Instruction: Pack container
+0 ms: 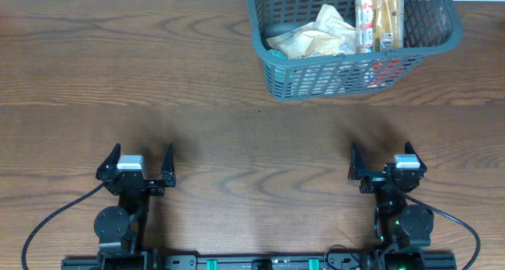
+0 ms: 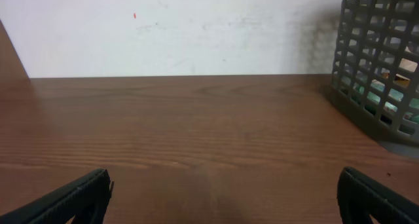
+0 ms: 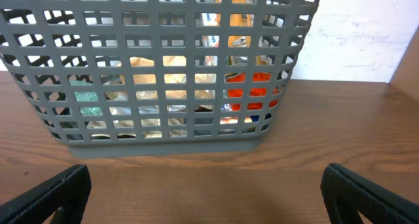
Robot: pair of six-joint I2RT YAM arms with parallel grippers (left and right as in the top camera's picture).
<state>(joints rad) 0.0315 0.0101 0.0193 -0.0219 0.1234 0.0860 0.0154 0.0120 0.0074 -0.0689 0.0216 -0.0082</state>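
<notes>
Two sets of jaws wide apart, empty. Basket [image 1: 339, 76] well ahead, broad side facing R arm [image 1: 404, 215]; L arm [image 1: 118, 219] farther.

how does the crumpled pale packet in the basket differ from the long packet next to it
Shape: the crumpled pale packet is bunched and wrinkled; the long packet is straight and narrow.
Colour: the crumpled pale packet is cream and tan; the long packet is yellowish with red marks.
Place: the crumpled one lies in the container's left half; the long one runs just right of its middle.
Both lie inside the container.
</notes>
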